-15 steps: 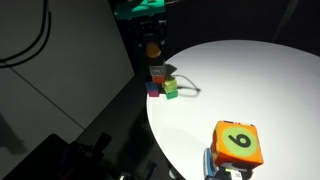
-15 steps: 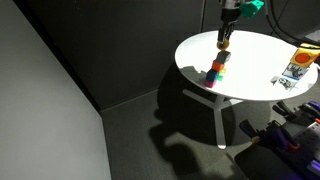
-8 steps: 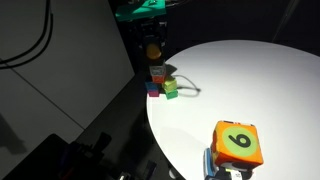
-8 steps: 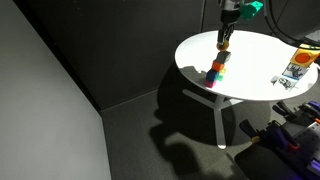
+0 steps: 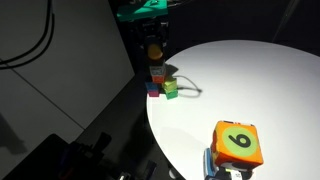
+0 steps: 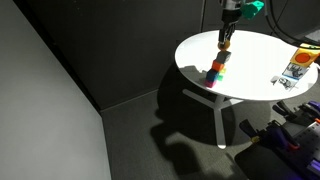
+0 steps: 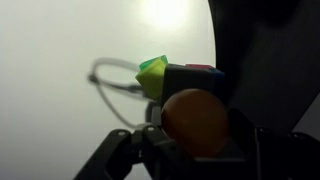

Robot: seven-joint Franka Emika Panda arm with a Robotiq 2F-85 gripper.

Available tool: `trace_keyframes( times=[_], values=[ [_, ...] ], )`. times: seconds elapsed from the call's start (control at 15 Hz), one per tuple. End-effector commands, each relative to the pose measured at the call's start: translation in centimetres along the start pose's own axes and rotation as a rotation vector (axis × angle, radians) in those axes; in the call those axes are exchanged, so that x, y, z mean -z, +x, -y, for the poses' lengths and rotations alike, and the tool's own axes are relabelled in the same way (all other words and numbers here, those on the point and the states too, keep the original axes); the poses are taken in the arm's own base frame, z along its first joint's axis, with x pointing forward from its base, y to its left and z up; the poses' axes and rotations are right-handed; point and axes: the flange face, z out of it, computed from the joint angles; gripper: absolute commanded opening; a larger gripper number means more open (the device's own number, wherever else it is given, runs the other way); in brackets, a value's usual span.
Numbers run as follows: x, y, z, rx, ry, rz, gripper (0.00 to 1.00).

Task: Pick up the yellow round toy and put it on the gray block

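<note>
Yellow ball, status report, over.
Gripper shut on yellow ball. Ball aloft over the small blocks. Gray block hard to make out. Nothing in between.

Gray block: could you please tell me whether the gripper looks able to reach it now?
Probably yes: the gripper, holding the yellow round toy, hangs almost above the gray block, with nothing visible between them.

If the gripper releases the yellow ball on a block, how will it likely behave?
Being round, the yellow ball will probably roll off unless centred. Pinched in the gripper it looks undented, so likely firm; small, perhaps light.
</note>
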Motion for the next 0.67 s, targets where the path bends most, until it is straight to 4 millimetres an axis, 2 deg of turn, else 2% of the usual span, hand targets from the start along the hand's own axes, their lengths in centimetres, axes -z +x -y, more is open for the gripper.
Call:
trace_keyframes(
  times=[0.0,0.6],
  values=[
    [0.53,-0.49,-0.47,-0.007,-0.009,0.014,0.42],
    [-0.34,-0.83,-0.27,-0.005,-0.006,0.031,0.42]
  ],
)
